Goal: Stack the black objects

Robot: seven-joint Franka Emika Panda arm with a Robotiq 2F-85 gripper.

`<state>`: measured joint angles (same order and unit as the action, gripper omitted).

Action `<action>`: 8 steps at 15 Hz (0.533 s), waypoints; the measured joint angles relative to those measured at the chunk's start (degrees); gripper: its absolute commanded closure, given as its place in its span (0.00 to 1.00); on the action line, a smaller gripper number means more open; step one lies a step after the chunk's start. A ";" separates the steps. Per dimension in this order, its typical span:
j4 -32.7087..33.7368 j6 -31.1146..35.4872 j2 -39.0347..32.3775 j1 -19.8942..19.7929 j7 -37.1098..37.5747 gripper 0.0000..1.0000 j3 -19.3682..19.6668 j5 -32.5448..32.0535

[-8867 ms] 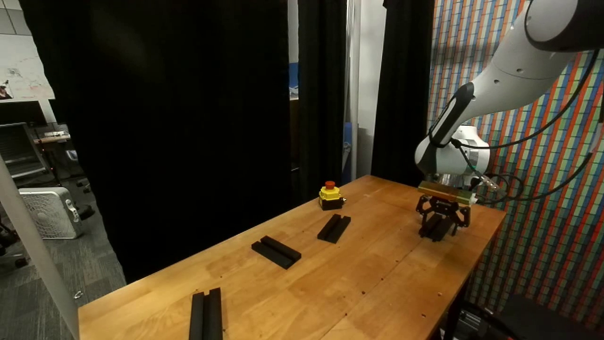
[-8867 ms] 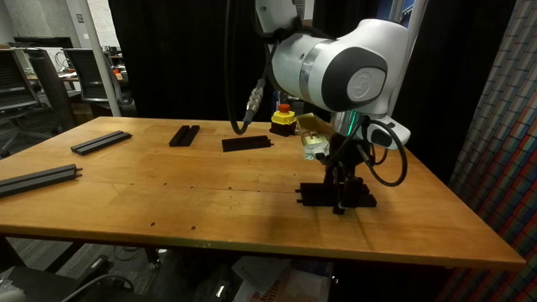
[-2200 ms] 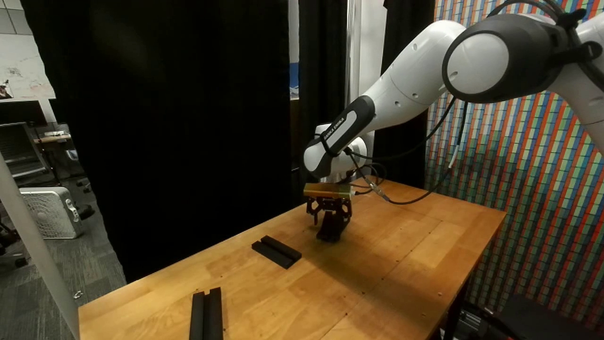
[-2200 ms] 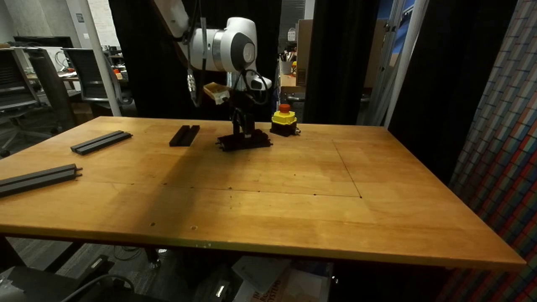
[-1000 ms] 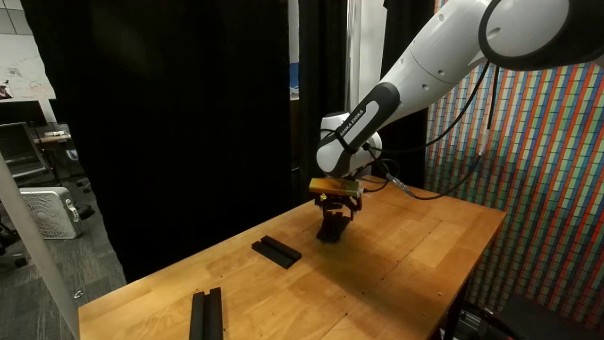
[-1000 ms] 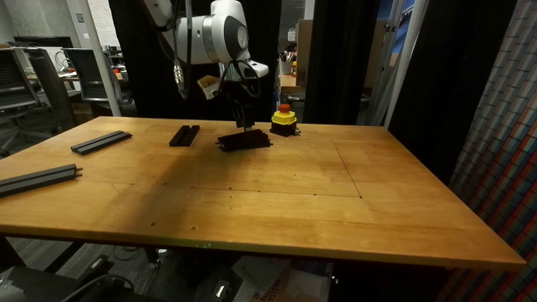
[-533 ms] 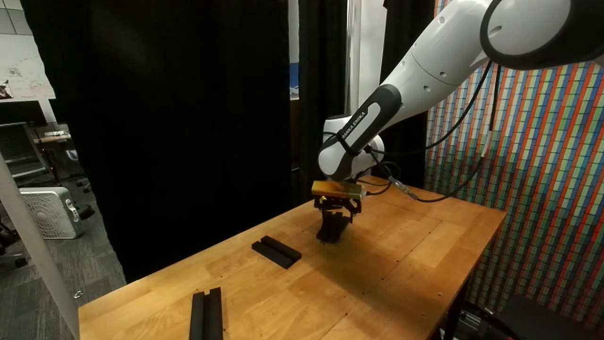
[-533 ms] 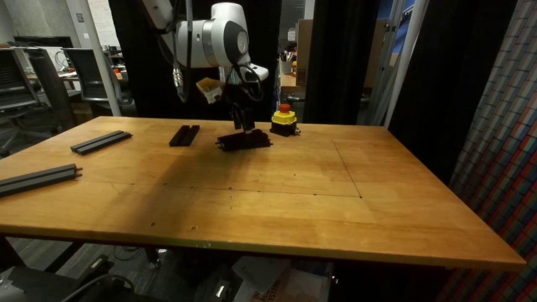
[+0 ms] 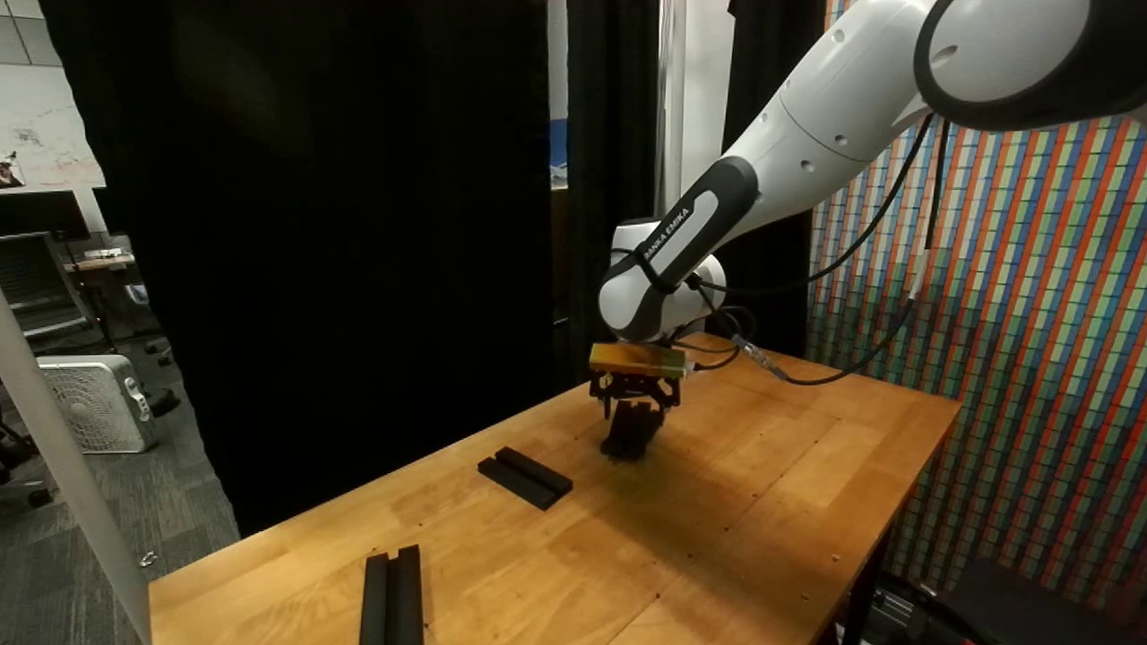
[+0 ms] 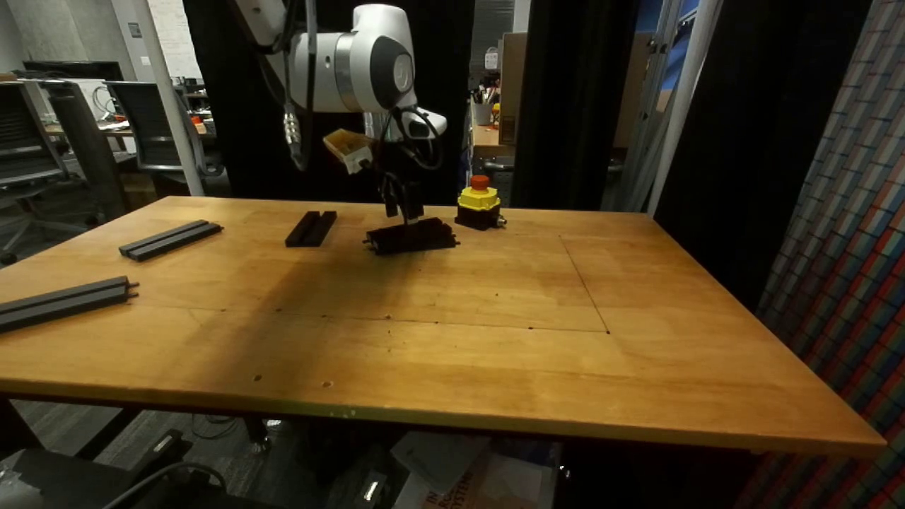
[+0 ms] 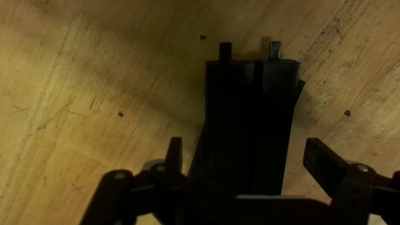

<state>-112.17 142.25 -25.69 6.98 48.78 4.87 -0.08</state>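
Black upper bar (image 11: 250, 125) lying askew on lower bar (image 11: 200, 164) — gripper (image 11: 244, 147) hovering, fingers (image 11: 323, 167) standing spread, holding neither — sideways brush could be sliding upper bar off.

Lower black bar (image 11: 200, 161) mostly hidden beneath upper bar (image 11: 225, 125) — leftmost bar (image 10: 67, 307) cut off by an exterior view's edge

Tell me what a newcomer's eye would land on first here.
Probably the white robot arm over the wooden table, its gripper open at a skewed stack of two black bars. Next comes the bright yellow-and-red button near the stack in an exterior view. Then three more black bars lie apart toward that view's left.
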 measured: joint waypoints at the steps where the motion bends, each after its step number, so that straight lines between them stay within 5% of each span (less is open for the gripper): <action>1: 0.00 0.00 -0.01 -0.16 -0.75 0.00 -0.15 0.65; 8: 0.09 -0.06 -0.82 -1.27 -5.08 0.00 -0.36 3.50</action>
<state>-112.08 142.19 -26.51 5.72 43.70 4.52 3.42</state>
